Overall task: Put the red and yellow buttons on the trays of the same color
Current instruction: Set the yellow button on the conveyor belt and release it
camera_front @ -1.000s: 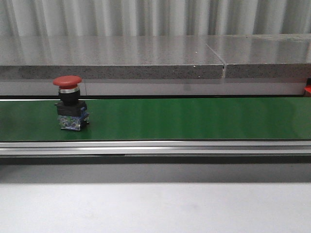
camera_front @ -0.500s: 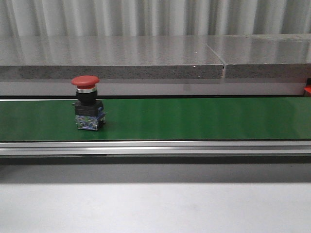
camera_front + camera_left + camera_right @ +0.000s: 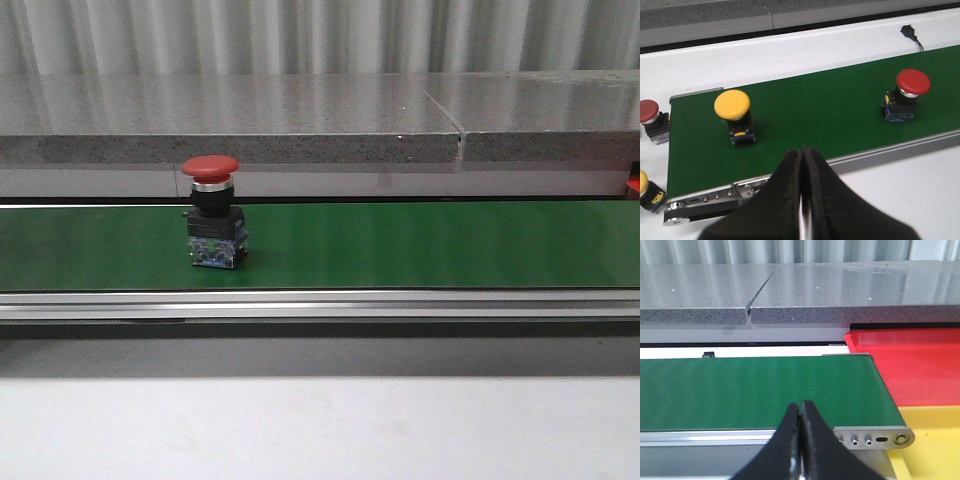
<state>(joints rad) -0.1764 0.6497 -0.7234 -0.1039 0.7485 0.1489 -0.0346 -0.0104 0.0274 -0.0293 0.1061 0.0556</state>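
In the front view no pincer shows; the red button (image 3: pixel 213 226) stands upright on the green belt (image 3: pixel 420 245). In the left wrist view the left pincer (image 3: pixel 802 200) is pressed closed and empty, the yellow button (image 3: pixel 734 115) just ahead of it, the red one farther along. In the right wrist view the right pincer (image 3: pixel 801 440) is likewise closed and empty, beside the red tray (image 3: pixel 910 360) and yellow tray (image 3: pixel 935 440); it should probably spread first, then grip each button's black body as it nears.

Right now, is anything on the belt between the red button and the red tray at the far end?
Nothing visible: past the red button the green belt runs bare, and its end by the red tray is bare too.
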